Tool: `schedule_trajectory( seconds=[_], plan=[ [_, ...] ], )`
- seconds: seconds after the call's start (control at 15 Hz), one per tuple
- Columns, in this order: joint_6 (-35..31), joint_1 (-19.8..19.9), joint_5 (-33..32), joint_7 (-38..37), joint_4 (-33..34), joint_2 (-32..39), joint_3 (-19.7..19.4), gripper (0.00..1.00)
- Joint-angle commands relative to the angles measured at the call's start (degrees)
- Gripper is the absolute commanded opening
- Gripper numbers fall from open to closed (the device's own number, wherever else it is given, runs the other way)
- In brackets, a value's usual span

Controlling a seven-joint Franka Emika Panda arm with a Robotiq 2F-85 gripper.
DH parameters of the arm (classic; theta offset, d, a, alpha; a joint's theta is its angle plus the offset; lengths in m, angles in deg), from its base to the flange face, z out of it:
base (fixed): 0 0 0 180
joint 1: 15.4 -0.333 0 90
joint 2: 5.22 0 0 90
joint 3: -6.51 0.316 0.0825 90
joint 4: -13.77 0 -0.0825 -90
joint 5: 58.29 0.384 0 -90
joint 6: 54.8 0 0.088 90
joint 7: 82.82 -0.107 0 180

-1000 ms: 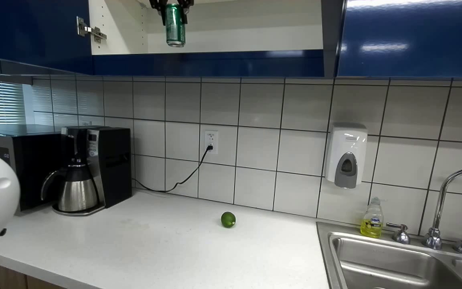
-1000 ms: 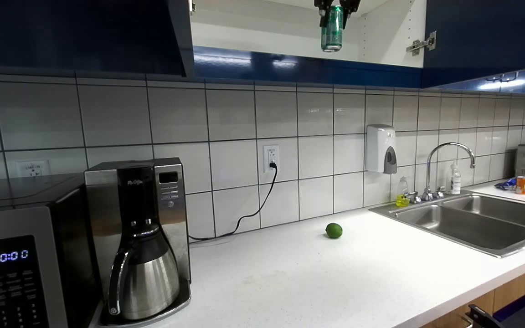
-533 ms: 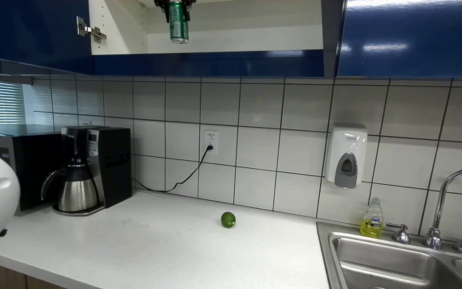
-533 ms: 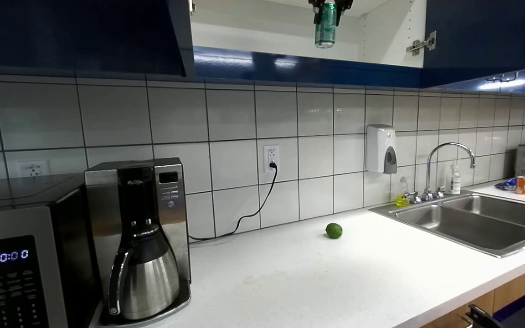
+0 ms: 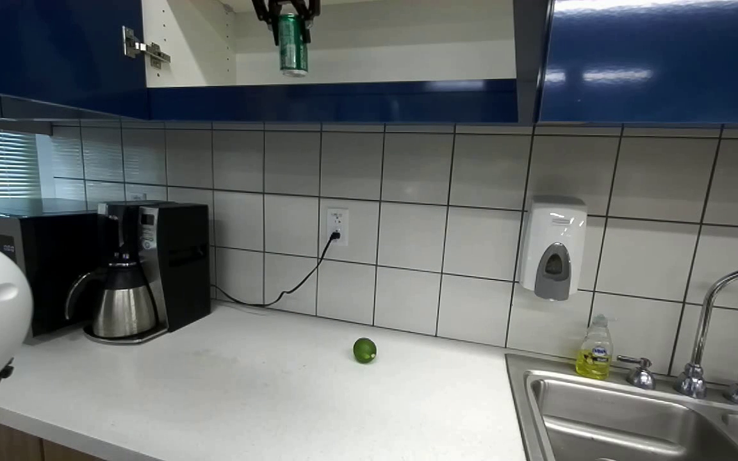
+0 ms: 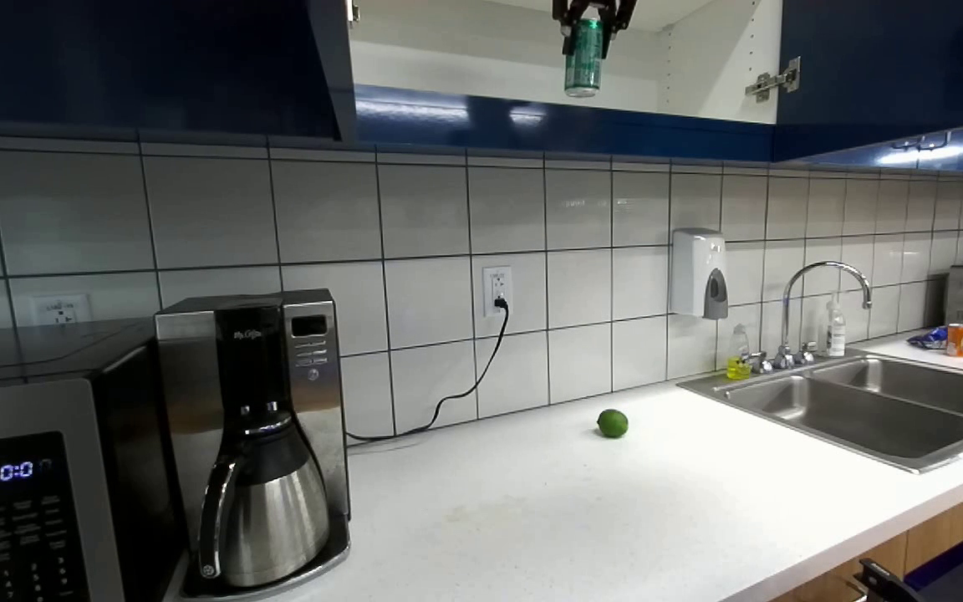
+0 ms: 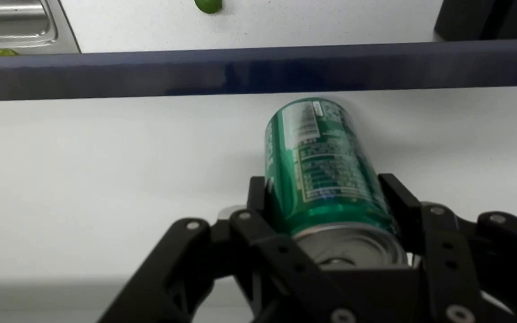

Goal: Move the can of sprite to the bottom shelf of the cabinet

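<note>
The green can of sprite [image 5: 293, 54] is in my gripper [image 5: 292, 41], nearly upright, in the open cabinet. It also shows in an exterior view [image 6: 583, 67] and in the wrist view [image 7: 326, 157]. The black fingers of my gripper [image 7: 322, 181] press on both sides of the can near its lid. The pale bottom shelf of the cabinet [image 7: 106, 170] lies under the can in the wrist view. Both exterior views hide the shelf's surface behind the blue front trim [image 5: 343, 101]. The can's base shows just above that trim, so it is held above the shelf.
An open blue door [image 5: 49, 51] and the cabinet side wall [image 6: 724, 63] flank the opening. Below are the white countertop [image 5: 266, 397], a green lime [image 5: 364, 351], a coffee maker [image 6: 256, 435], a microwave [image 6: 30, 468] and a sink [image 5: 619, 410].
The gripper and can have moved right in one exterior picture and left in the other. They rose slightly, then came down. The grip on the can looks the same.
</note>
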Motion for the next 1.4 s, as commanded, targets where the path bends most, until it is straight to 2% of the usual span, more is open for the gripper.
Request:
schedule_trajectory(
  seconds=[0.0,0.8,0.87,0.93,1.07,1.33],
  plan=[
    [3.36,-0.61,-1.49,-2.32,7.82,5.03,0.23,0.38],
    [8.67,-1.16,-1.46,-4.00,19.32,13.71,-0.19,0.38],
    [8.99,-1.15,-1.44,-3.91,19.78,14.02,-0.23,0.88],
    [9.21,-1.29,-1.70,-4.01,20.22,14.35,-0.29,0.89],
    [9.53,-1.34,-1.69,-4.10,21.00,14.93,-0.38,0.99],
    [10.40,-1.40,-1.66,-4.40,22.24,15.59,-0.54,1.00]
  ],
)
